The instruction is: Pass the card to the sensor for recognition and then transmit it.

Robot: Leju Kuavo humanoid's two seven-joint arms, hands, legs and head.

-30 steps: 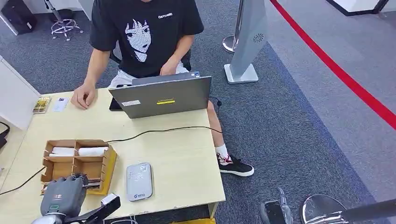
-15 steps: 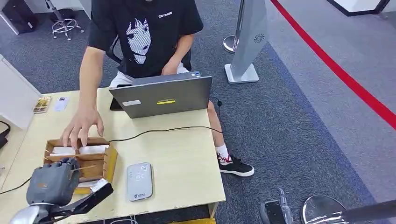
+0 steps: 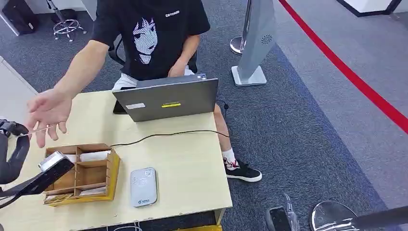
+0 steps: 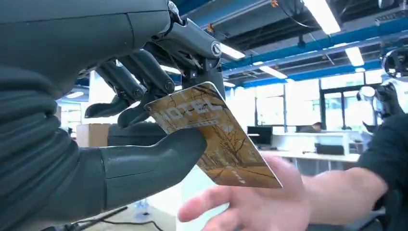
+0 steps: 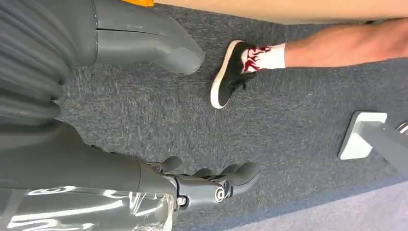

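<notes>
I was at the handover step, in my judgement: the left robot hand (image 4: 144, 125) held the card (image 4: 216, 139), a brown hotel key card, pinched between its thick thumb below and the dark fingers (image 4: 139, 72) above, and most of the card stuck out free past the fingertips. In the head view this hand (image 3: 9, 137) was raised at the far left edge, above the corner of the bench (image 3: 183, 159), and the person's hand (image 3: 48, 113) was open just beside it. From the wrist camera I saw the person's palm (image 4: 260, 207) just under the free end of the card, very near, but I could not tell if it touched the card already. The sensor (image 3: 143, 186), a grey flat reader, lay on the bench beside the wooden organiser box (image 3: 91, 168), well apart from the card, so I judged the reading part was behind me. The right robot hand (image 5: 211, 183) hung low over the carpet with its fingers held open and nothing in them. The next move called for keeping the card steady until the person's fingers closed on it, and only then loosening my pinch; opening too early could drop it.
</notes>
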